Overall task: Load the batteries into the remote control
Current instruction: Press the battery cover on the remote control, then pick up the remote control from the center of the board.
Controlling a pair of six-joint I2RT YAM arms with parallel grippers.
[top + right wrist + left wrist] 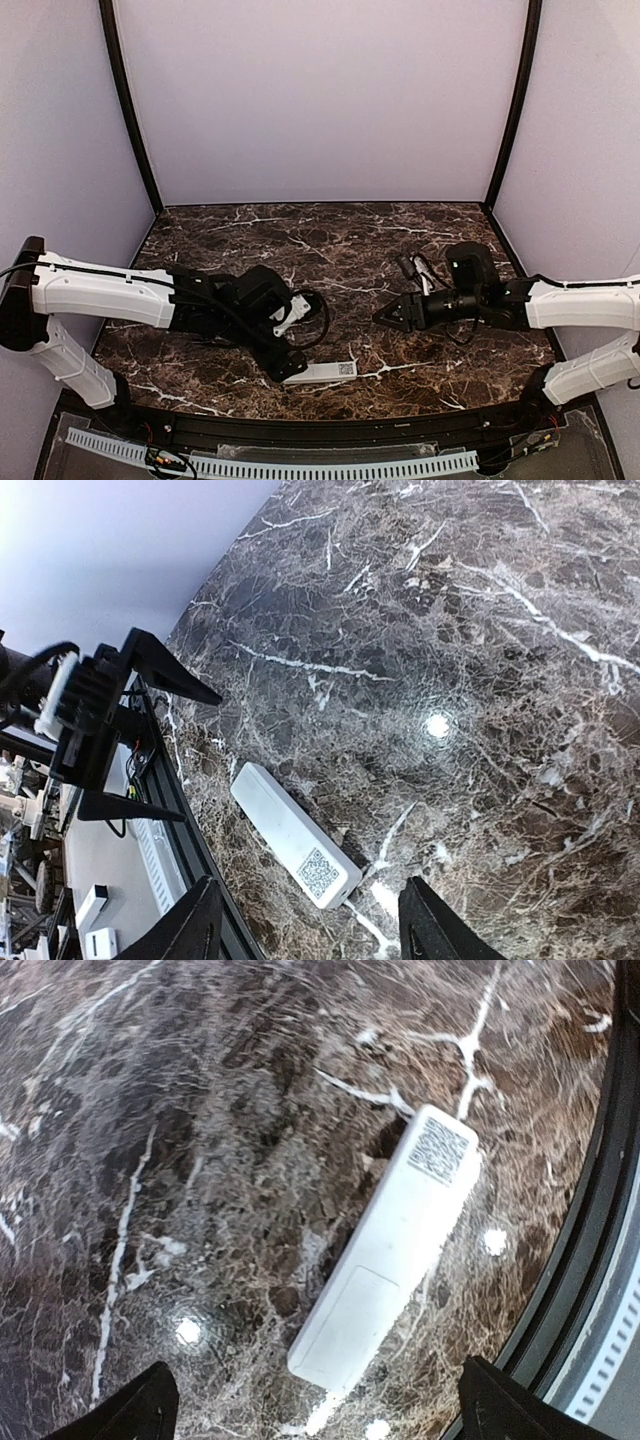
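The remote control [327,371] [395,1250] [295,835] lies flat on the dark marble table near the front edge, back face up, with a QR label at one end and its cover plate in place. My left gripper [288,358] [320,1400] [150,740] hovers at the remote's unlabelled end, open wide, touching nothing. My right gripper [385,315] [312,905] stands open to the right of the remote and above the table, with nothing between its fingers. The batteries are out of view.
The table's black front rim [330,425] [590,1260] runs right beside the remote. A perforated white strip [300,465] lies below it. A black cable loop [318,318] hangs by the left wrist. Lilac walls close in the back and sides.
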